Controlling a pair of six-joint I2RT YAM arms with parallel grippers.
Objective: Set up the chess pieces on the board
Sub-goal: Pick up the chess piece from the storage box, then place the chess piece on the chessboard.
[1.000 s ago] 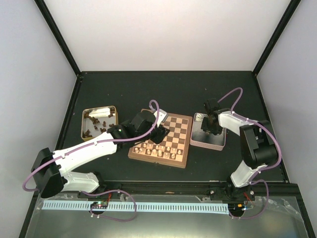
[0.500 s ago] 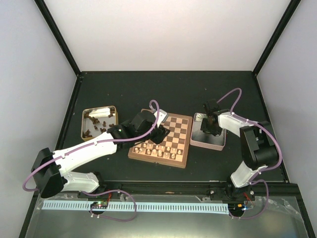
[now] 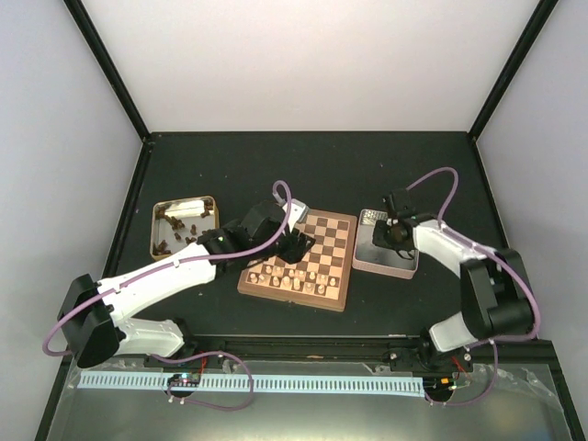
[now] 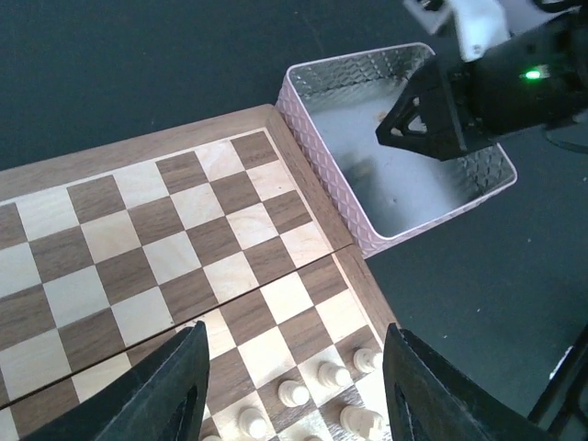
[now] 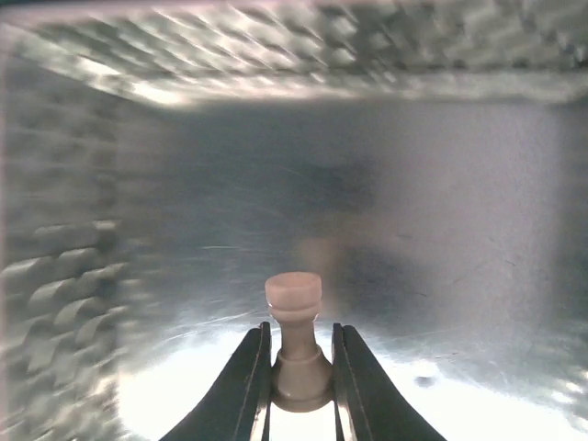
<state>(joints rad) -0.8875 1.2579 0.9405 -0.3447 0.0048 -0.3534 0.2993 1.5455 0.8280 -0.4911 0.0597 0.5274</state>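
the right fingers point(image 5: 253, 378) are pinching a pale chess piece point(image 5: 294, 299) by its foot. it stands up straight between them, inside the pink tin point(image 5: 276, 64), with the bumpy tin walls close around it. the pink tin sits on the black bench point(image 3: 322, 165), just beside the right edge of the board point(image 4: 138, 230). the left fingers point(image 4: 175, 390) are spread wide and hold nothing, up over the board. the left arm point(image 3: 165, 271) reaches across the board's left side and hides some squares. other pale pieces point(image 4: 294, 393) stand in rows on the near side of the board. dark pieces point(image 3: 165, 246) lie in a second tin point(image 3: 184, 199), off to the left.
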